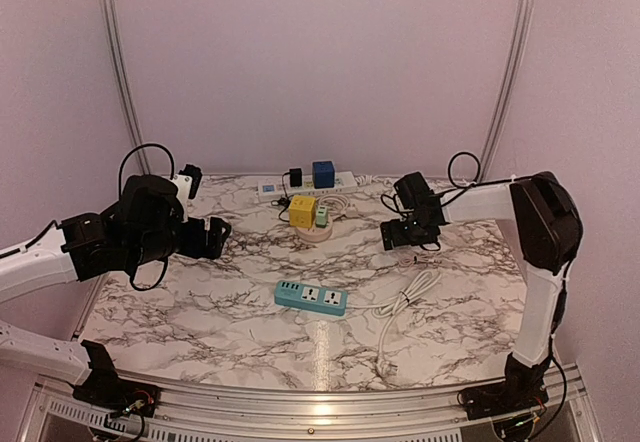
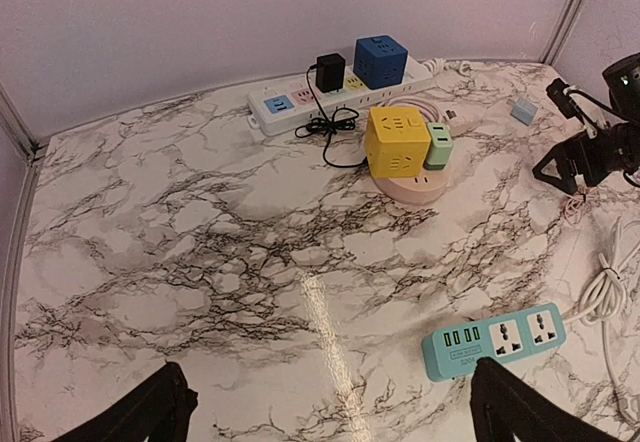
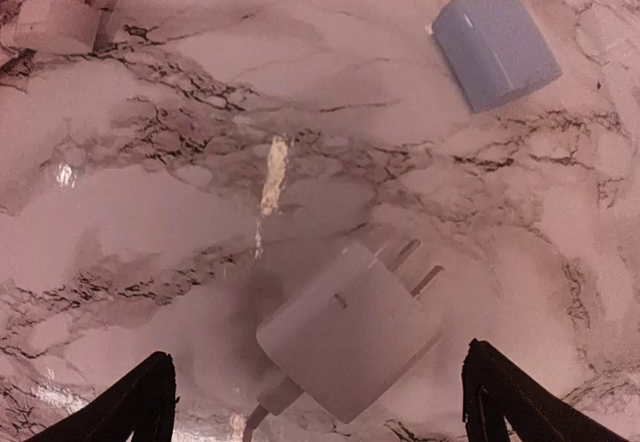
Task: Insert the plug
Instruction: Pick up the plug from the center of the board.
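Arms x2, both reaching in over marbled table (image 1: 200,312). L arm low, forearm roughly level, left claw (image 1: 218,236) aimed twd table centre, fingers spread wide, nothing btwn them. R arm up from base to high elbow, forearm running leftward; right claw (image 1: 405,232) tipped down at tabletop, fingers wide apart, gripping nothing. White plug (image 3: 350,337) x1, flat on table right under right claw, btwn its fingertips, touching neither; prongs aimed up-right in wrist view. Blue adapter (image 3: 497,47) x1, loose, beyond plug. Teal power strip (image 1: 311,297) x1, nearer than both claws, btwn them. Past both claws: white strip (image 1: 275,189) x1, pink round base (image 1: 318,232) x1, cubes x3: blue cube (image 1: 322,173), yellow cube (image 1: 302,209), green cube (image 1: 322,218).
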Motion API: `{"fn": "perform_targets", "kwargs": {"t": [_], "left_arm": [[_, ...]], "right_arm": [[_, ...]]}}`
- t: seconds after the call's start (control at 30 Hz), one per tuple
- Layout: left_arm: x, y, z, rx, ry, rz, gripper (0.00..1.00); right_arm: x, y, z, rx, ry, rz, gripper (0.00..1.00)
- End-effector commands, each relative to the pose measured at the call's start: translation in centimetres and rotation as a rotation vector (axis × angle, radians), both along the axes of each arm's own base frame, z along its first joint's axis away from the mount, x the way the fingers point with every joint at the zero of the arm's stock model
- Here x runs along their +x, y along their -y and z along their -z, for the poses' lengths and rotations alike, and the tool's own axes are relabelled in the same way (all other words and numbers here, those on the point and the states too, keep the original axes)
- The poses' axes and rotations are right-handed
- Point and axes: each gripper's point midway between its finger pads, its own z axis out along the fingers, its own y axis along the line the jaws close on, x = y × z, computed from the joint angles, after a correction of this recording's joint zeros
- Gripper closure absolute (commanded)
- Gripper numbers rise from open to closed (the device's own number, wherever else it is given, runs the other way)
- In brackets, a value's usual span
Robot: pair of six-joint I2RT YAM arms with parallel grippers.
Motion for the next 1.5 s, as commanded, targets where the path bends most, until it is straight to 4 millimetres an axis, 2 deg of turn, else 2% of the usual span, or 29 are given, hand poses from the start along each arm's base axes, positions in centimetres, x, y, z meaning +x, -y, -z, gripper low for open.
{"fn": "perform_targets", "kwargs": {"t": [0.0, 0.1, 0.33, 0.5, 0.7, 0.77, 0.9, 1.0, 1.17, 1.27, 1.33, 1.4, 1.47], "left_arm": [[-0.2, -0.4, -0.1, 0.005, 0.009, -0.003, 0.01], [-0.2, -0.2, 0.0, -0.001, 0.012, 0.004, 0.01], [-0.2, -0.2, 0.5, 0.001, 0.006, 0.008, 0.01], [-0.5, -0.6, 0.6, 0.004, 0.008, 0.001, 0.01], [-0.5, -0.7, 0.5, -0.002, 0.013, 0.001, 0.01], [-0.6, -0.6, 0.6, -0.007, 0.015, 0.008, 0.01], [-0.7, -0.5, 0.7, -0.012, 0.013, 0.017, 0.01], [-0.7, 0.0, 0.5, -0.026, 0.013, 0.029, 0.01], [-0.4, 0.9, 0.4, -0.053, 0.004, 0.046, 0.01], [-0.3, 1.7, 0.3, -0.071, -0.002, 0.067, 0.01], [-0.3, 2.4, 0.0, -0.093, -0.004, 0.092, 0.01], [-0.4, 3.3, -0.4, -0.127, -0.006, 0.125, 0.01], [-0.7, 4.4, -0.9, -0.168, -0.013, 0.17, 0.01]], "right_arm": [[-0.7, -1.2, -1.5, 0.222, 0.06, 0.112, 0.06], [-1.1, -1.4, -1.0, 0.27, 0.054, 0.133, 0.06], [0.6, -2.4, 0.4, 0.287, 0.04, 0.15, 0.08], [2.0, -2.0, 0.7, 0.27, 0.058, 0.207, 0.1], [2.9, -1.6, 1.4, 0.237, 0.066, 0.239, 0.18], [3.1, -1.5, 1.7, 0.221, 0.072, 0.238, 0.21], [3.6, -1.7, 2.0, 0.203, 0.063, 0.22, 0.38], [3.8, -1.8, 2.1, 0.195, 0.079, 0.206, 0.47], [4.1, -1.6, 1.9, 0.166, 0.097, 0.179, 0.59], [4.1, -2.8, 0.7, 0.188, 0.119, 0.083, 0.64], [3.4, -4.1, -1.8, 0.228, 0.168, -0.004, 0.67], [2.0, -5.0, -3.7, 0.252, 0.203, -0.099, 0.67], [0.8, -5.8, -6.7, 0.252, 0.276, -0.204, 0.67]]}}
